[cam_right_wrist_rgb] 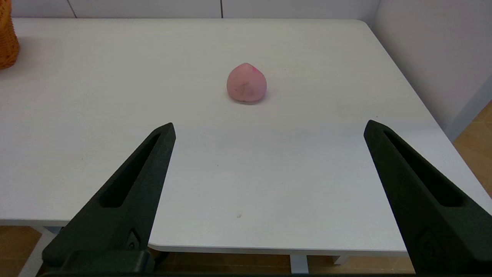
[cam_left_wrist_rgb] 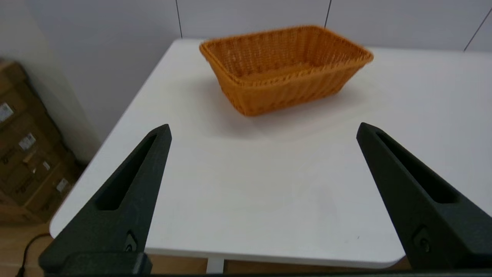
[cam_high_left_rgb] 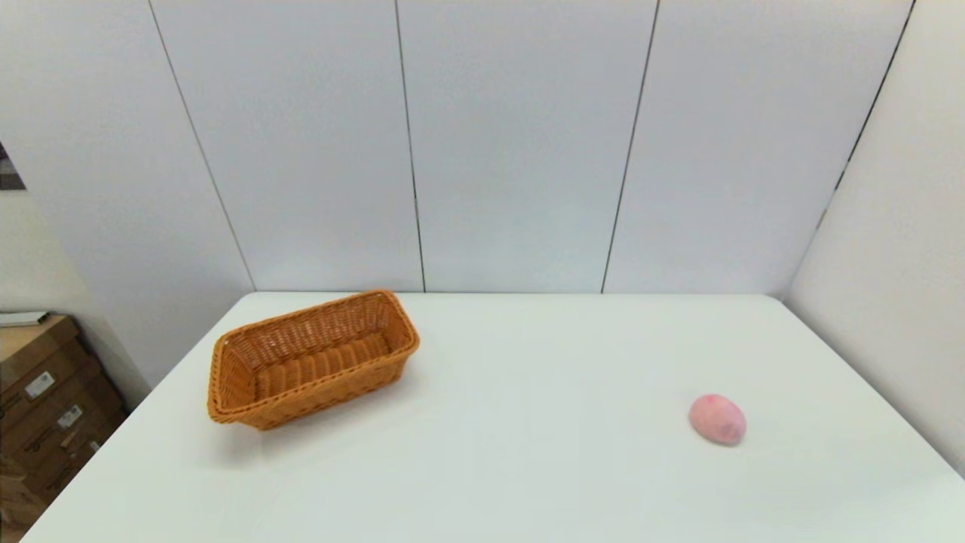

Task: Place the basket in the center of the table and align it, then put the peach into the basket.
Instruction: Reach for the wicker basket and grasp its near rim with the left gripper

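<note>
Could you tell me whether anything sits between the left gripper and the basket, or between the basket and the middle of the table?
Nothing visible does. Only bare table lies between the open left gripper and the basket. The stretch toward the table's middle is bare too; the peach lies apart on the right side.

The basket [cam_high_left_rgb: 313, 360] at the far left is orange-brown all over, its woven wicker showing fine ribbed lines on the walls and floor. The table [cam_high_left_rgb: 513, 452] is plain white with no pattern. On the right, the peach [cam_high_left_rgb: 717, 419] is pale pink with darker pink-grey blotches. Both the left gripper [cam_left_wrist_rgb: 263, 129] and the right gripper [cam_right_wrist_rgb: 269, 129] have plain matte black fingers. The cardboard boxes [cam_high_left_rgb: 45, 400] at far left are brown with small white labels.
</note>
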